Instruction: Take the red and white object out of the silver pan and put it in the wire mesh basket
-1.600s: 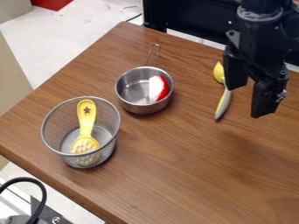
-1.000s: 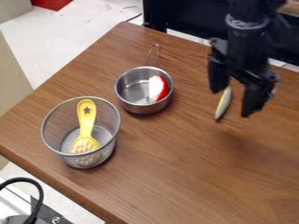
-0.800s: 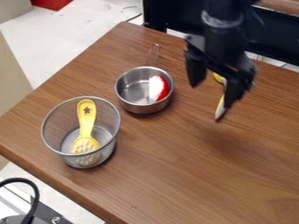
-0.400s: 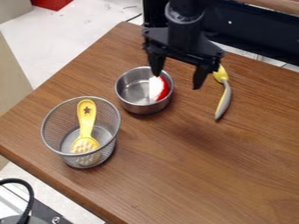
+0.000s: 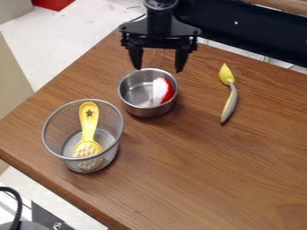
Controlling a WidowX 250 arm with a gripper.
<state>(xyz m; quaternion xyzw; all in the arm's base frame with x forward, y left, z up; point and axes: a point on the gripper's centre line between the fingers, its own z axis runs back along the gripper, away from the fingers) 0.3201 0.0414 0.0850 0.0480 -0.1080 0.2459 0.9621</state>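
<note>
claw (image 5: 159,70) wide open, empty, nr pot (image 5: 133,95) rim

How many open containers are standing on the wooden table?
2. The wire mesh basket stands near the left edge of the table; the metal saucepan stands farther back, to its right, below the open gripper.

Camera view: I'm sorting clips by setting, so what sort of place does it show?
Probably a robotics lab or workshop: a black robot gripper hangs over a wooden table, and a black cable runs at the lower left.
</note>
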